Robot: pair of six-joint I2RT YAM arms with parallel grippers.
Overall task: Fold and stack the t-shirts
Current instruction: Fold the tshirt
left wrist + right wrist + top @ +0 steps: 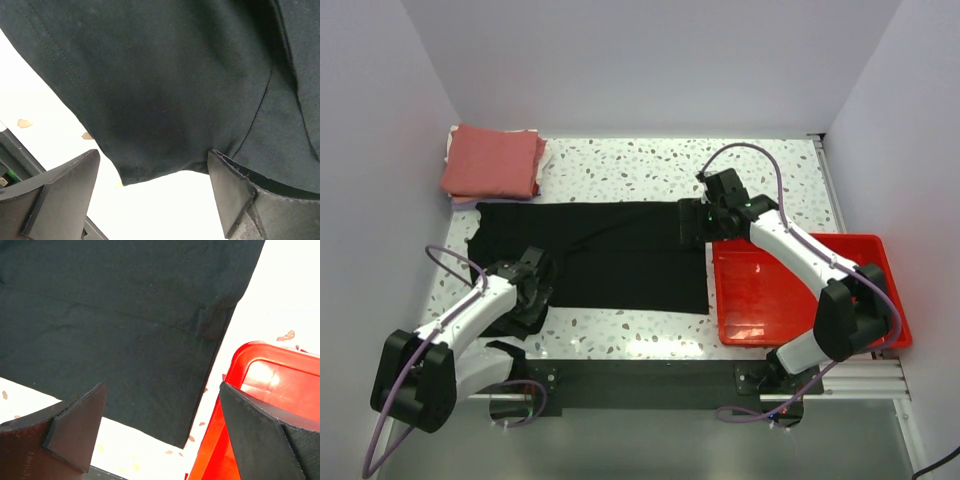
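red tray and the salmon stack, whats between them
The black t-shirt, spread flat, with the right gripper over its right edge; the top external view shows it.

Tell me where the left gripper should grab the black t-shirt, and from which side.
Take the near-left corner of the black t-shirt, coming from the near-left, low along the table. The cloth lies flat, so only an edge offers a lip. That corner juts out inside the open left gripper, so it is probably the easiest pinch.
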